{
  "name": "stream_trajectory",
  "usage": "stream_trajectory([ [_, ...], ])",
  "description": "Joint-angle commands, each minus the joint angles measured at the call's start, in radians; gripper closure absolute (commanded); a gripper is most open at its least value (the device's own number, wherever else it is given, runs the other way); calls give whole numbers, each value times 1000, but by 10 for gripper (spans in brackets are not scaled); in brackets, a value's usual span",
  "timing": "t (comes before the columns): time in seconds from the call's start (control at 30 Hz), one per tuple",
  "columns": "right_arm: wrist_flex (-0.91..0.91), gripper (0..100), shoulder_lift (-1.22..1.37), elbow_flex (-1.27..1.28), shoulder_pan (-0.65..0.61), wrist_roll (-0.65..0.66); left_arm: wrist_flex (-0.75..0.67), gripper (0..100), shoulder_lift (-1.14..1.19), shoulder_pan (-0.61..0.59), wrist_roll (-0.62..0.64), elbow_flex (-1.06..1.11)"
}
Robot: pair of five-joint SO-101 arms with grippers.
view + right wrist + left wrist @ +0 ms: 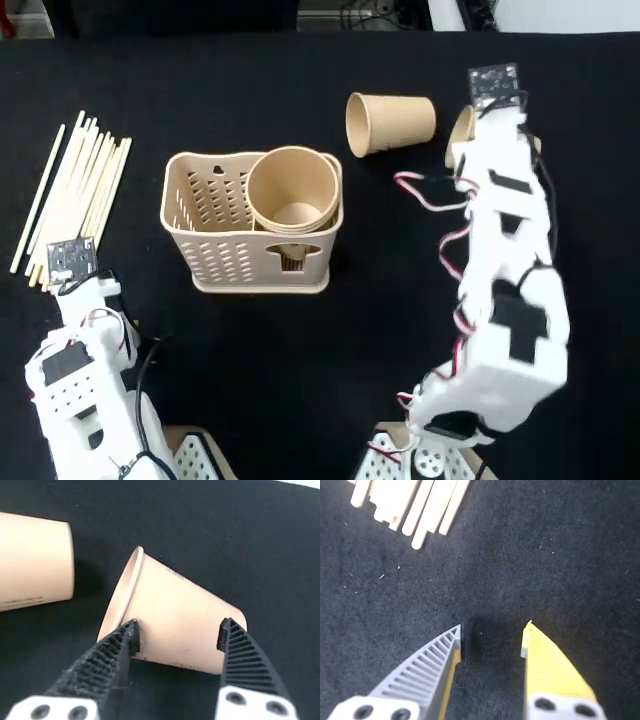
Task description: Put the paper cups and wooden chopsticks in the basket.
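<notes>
A beige slotted basket (205,225) stands left of the table's middle, with paper cups (293,190) stacked in its right compartment. A bundle of wooden chopsticks (75,190) lies at the far left; their near ends (407,505) show ahead of my left gripper (492,630), which is open over bare cloth. One paper cup (390,122) lies on its side behind the basket to the right. A second lying cup (170,615) sits just right of it, mostly under my right arm (505,190). My right gripper (179,629) is open, its fingers above this cup.
The table is covered with black cloth (340,350). The first lying cup (30,562) is close beside the one under my right fingers. The left arm (80,380) stands at the front left corner.
</notes>
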Motion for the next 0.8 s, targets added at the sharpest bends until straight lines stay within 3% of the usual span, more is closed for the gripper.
stream_trajectory([
  [0.0,-20,737,36,-108,18,11,5,801,-12,15,-12,-5],
  [0.17,-20,789,31,-120,25,17,3,801,-12,15,-12,-5],
  [0.37,80,753,-148,-59,0,8,3,801,-12,16,-12,-5],
  [0.53,86,708,-274,-2,-64,-155,2,801,-12,16,-12,-5],
  [0.63,49,670,-239,-4,-123,-241,2,801,-12,16,-12,-7],
  [0.77,-84,655,-82,-38,-150,-221,2,801,-12,16,-12,-8],
])
